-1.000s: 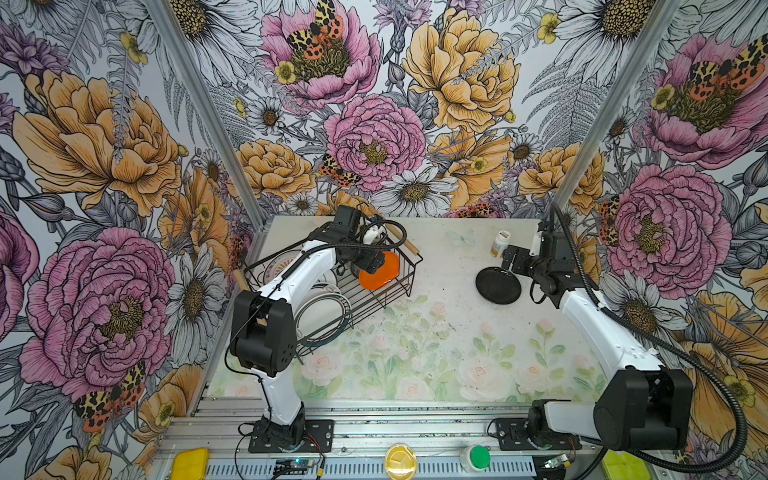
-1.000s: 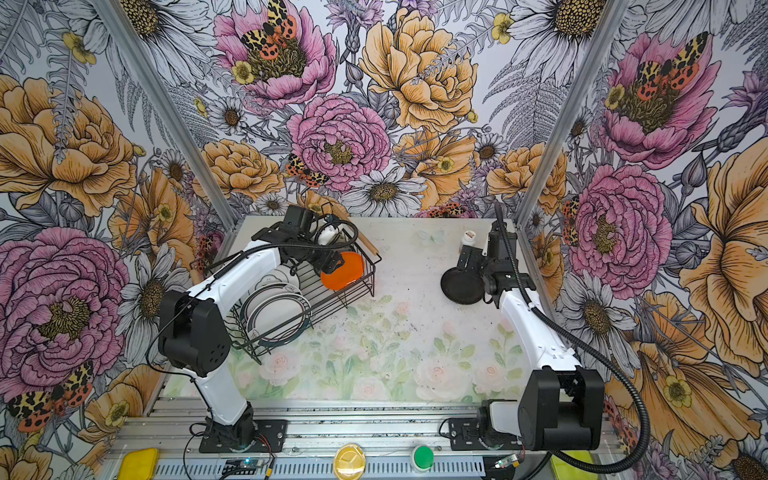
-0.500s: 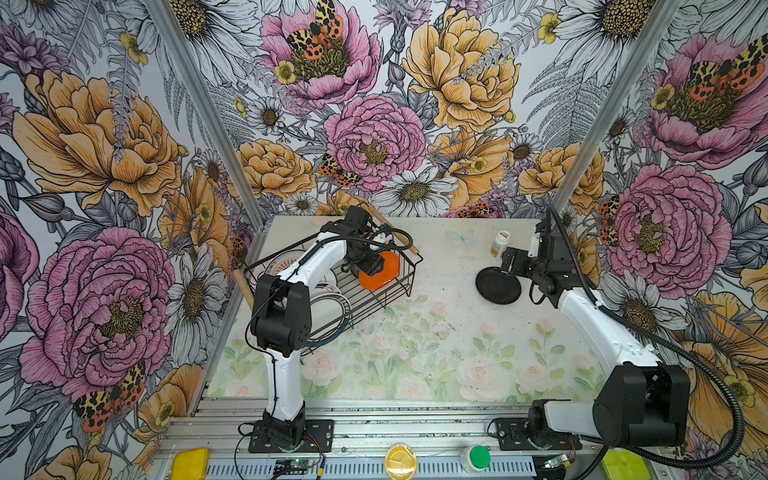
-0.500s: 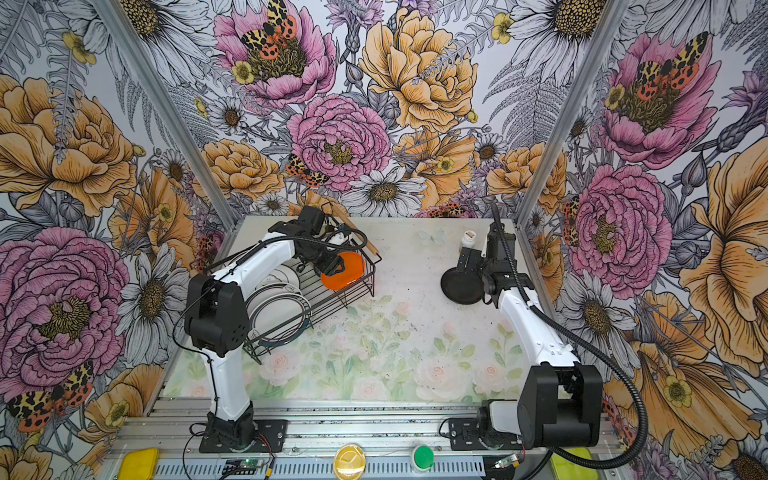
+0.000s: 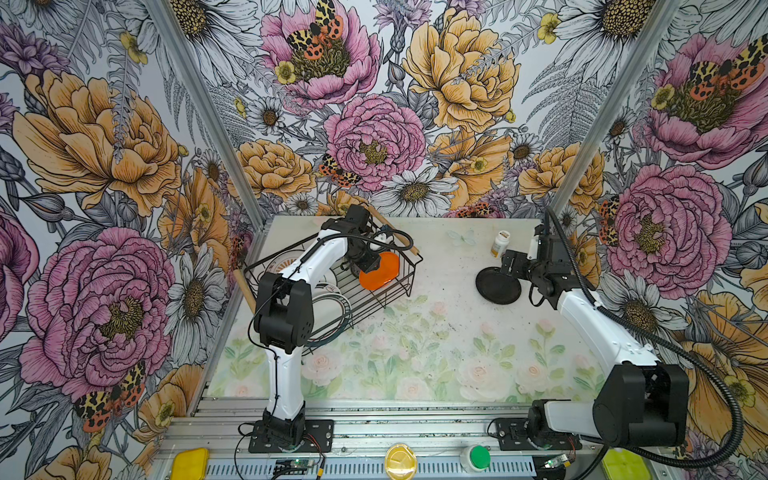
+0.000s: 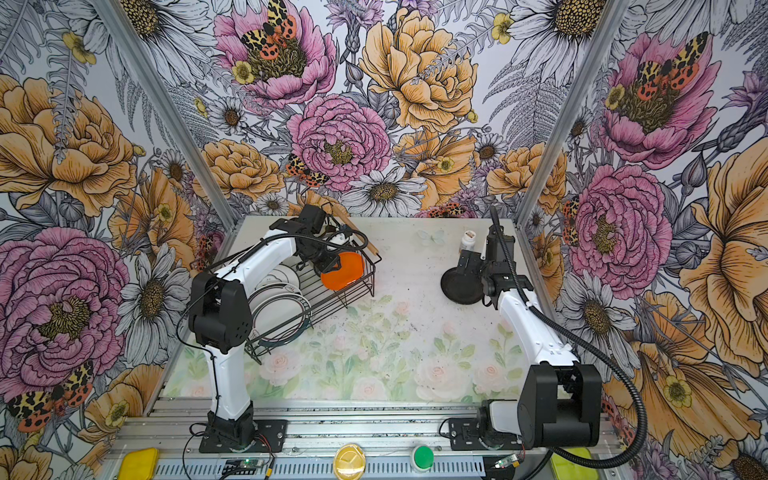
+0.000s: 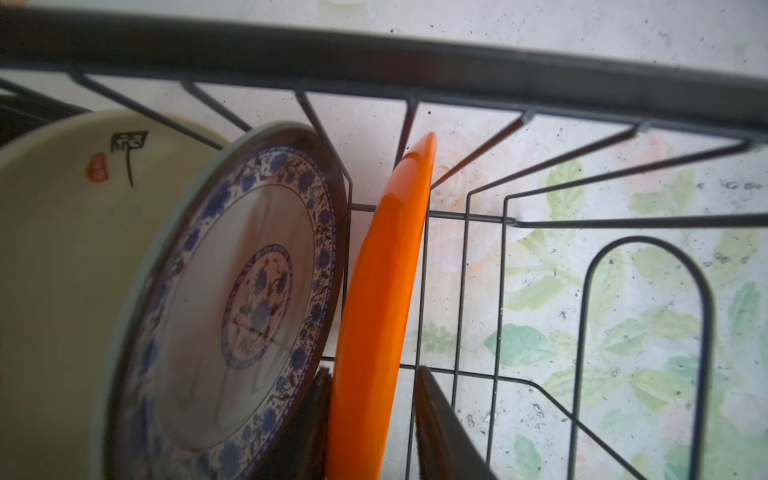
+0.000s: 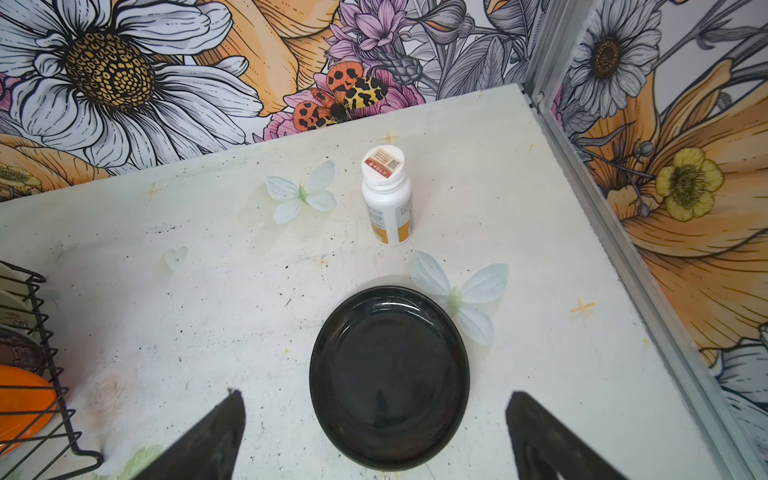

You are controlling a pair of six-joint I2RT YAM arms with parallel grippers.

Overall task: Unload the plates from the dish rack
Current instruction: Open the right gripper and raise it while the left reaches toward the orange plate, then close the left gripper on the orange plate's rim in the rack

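Evidently the left tool (image 7: 370, 370) was down inside the dish rack (image 5: 374, 303), at the rack's far end. Its two dark fingers (image 7: 440, 424) stood on either side of the orange plate (image 7: 374, 291). That plate stood on edge in the wire slots. One finger lay close against its face, while a thin gap showed by the other, so I could not tell whether the grip was clenched on the plate.

Just beside the orange plate leaned a plate with a blue floral border (image 7: 249, 299). Behind that stood a cream plate with dark characters and a red mark (image 7: 62, 249). In a top view, white plates with dark rims (image 6: 278, 316) filled the near end of the rack. The rack sat on the left side of the counter (image 5: 415, 332), with a wooden handle (image 5: 399, 235) along its far end.

The right tool (image 8: 375, 395) was released, with its fingers spread wide. It hovered low over the black plate (image 8: 388, 374) and touched nothing. That plate lay flat on the counter near the right wall, well apart from the rack. A small white bottle (image 8: 387, 199) stood upright just beyond it, apart from its rim.
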